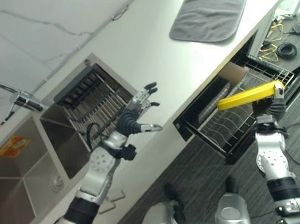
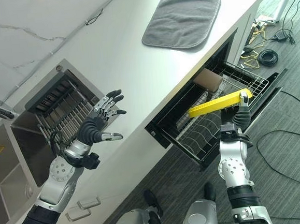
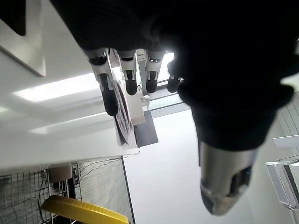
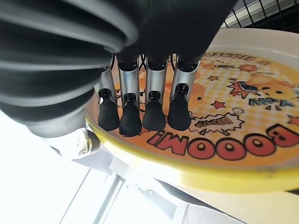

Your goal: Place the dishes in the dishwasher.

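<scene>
**Bright light, dark hands up close**

You get bright, even light on the white counter (image 1: pixel 150 55). Beyond the left hand's fingers (image 3: pixel 108 95) the counter glares white. Both wrist covers look black and blurry. The yellow plate (image 4: pixel 224 149) under the right fingers (image 4: pixel 154 112) looks sharp.

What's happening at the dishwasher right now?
The right hand grips a yellow plate by its edge and holds it above the pulled-out dishwasher rack; the plate is not yet in the rack. The left hand hangs open over the white counter, holding nothing. A grey cloth lies on the counter.
</scene>
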Motion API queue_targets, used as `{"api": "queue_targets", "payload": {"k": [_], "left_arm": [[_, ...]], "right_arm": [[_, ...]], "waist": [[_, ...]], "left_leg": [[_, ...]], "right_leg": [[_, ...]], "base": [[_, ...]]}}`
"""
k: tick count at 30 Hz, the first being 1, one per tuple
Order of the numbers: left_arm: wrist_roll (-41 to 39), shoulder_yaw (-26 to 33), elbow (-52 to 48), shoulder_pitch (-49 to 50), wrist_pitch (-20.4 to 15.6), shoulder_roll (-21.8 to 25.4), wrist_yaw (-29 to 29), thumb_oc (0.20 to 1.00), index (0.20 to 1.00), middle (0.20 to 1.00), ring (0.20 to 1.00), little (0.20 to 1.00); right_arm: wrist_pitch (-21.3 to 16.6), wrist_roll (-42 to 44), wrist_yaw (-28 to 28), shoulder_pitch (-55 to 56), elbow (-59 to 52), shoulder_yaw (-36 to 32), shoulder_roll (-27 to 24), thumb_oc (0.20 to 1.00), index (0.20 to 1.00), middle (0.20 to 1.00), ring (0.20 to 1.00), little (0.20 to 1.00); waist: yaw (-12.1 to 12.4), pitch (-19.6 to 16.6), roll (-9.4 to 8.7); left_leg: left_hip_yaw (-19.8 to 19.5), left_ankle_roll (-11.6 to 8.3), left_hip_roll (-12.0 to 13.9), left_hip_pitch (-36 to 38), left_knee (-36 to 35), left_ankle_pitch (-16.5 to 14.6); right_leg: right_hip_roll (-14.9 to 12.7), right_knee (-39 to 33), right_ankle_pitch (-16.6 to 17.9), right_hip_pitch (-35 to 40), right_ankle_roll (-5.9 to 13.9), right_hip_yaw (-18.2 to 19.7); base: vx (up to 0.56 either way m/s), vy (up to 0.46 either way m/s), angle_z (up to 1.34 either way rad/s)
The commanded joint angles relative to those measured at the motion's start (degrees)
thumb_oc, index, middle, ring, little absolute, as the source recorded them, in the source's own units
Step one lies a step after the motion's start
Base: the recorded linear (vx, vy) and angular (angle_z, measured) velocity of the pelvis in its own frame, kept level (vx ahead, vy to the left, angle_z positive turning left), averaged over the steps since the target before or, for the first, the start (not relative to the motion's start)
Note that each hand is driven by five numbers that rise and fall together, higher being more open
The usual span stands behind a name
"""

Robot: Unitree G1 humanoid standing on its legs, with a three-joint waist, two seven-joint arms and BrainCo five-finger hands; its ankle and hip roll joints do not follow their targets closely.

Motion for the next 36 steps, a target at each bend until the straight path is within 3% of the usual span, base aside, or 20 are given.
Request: {"api": "queue_targets", "payload": {"k": [1, 11, 19, 25, 32, 34, 36], "left_arm": [[1.10, 1.17, -7.01, -3.55, -5.18, 3.65, 1.35, 1.000, 1.000, 1.000, 1.000, 1.000], [0.18, 1.34, -9.53, -8.15, -7.49, 6.58, -0.03, 1.000, 1.000, 1.000, 1.000, 1.000], [-0.84, 1.76, -9.63, -12.37, -6.64, 8.20, -0.02, 1.000, 1.000, 1.000, 1.000, 1.000], [-0.51, 1.65, -9.48, -13.51, -5.91, 8.40, -0.14, 1.000, 1.000, 1.000, 1.000, 1.000], [-1.21, 1.78, -8.95, -14.51, -5.47, 8.46, 0.05, 1.000, 1.000, 1.000, 1.000, 1.000], [-1.28, 1.62, -8.90, -14.81, -5.32, 8.49, 0.18, 1.000, 1.000, 1.000, 1.000, 1.000], [-1.77, 1.76, -8.62, -15.30, -5.50, 8.81, 0.00, 1.000, 1.000, 1.000, 1.000, 1.000]], "right_arm": [[1.32, -3.38, 0.86, -8.38, -2.40, -2.40, -0.27, 0.200, 0.200, 0.200, 0.200, 0.200], [5.52, -5.89, 0.06, -16.21, 5.13, -1.44, -3.32, 0.200, 0.200, 0.200, 0.200, 0.200], [7.54, -13.70, -1.64, -23.03, 13.29, -1.89, -6.97, 0.200, 0.200, 0.200, 0.200, 0.200], [7.52, -17.31, -1.77, -25.04, 18.15, -0.80, -7.91, 0.200, 0.200, 0.200, 0.200, 0.200], [7.83, -29.17, -6.43, -28.11, 23.97, 0.48, -9.26, 0.200, 0.200, 0.200, 0.200, 0.200], [9.32, -35.02, -8.02, -28.91, 25.73, 1.23, -10.07, 0.200, 0.200, 0.200, 0.200, 0.200], [13.21, -45.17, -9.01, -30.39, 29.23, 3.34, -11.64, 0.200, 0.200, 0.200, 0.200, 0.200]], "waist": [[1.65, 1.05, -3.19], [3.46, 4.86, -3.92], [4.66, 7.58, -3.95], [5.41, 7.58, -4.03], [6.02, 7.58, -3.31], [6.13, 7.58, -3.01], [6.51, 7.58, -2.92]], "left_leg": [[-5.61, -0.37, 1.91, -5.25, 9.11, -6.76], [-7.67, -0.95, 2.04, -8.41, 10.52, -6.58], [-8.94, -1.16, 1.80, -11.20, 11.37, -6.02], [-9.21, -1.13, 1.53, -13.08, 11.42, -5.83], [-9.34, -1.14, 1.11, -14.52, 11.19, -5.56], [-9.26, -1.10, 0.94, -14.80, 10.99, -5.51], [-9.42, -1.02, 0.75, -15.71, 10.99, -5.50]], "right_leg": [[-7.49, 0.18, 3.48, -0.31, 1.76, -7.65], [-7.39, 1.75, 3.46, -2.99, 1.75, -7.34], [-7.51, 3.85, 3.47, -6.12, 1.77, -7.12], [-7.76, 4.77, 3.59, -8.39, 1.83, -7.34], [-8.18, 5.62, 3.74, -10.46, 1.92, -7.41], [-8.31, 5.91, 3.73, -11.06, 1.96, -7.45], [-8.54, 6.44, 3.70, -12.31, 2.10, -7.40]], "base": [[-0.01, -0.071, -0.01], [-0.02, -0.065, 0.05], [-0.04, -0.020, 0.06], [-0.01, -0.001, 0.02], [-0.01, 0.020, 0.04], [0.00, 0.035, 0.02], [0.00, 0.000, 0.00]]}}
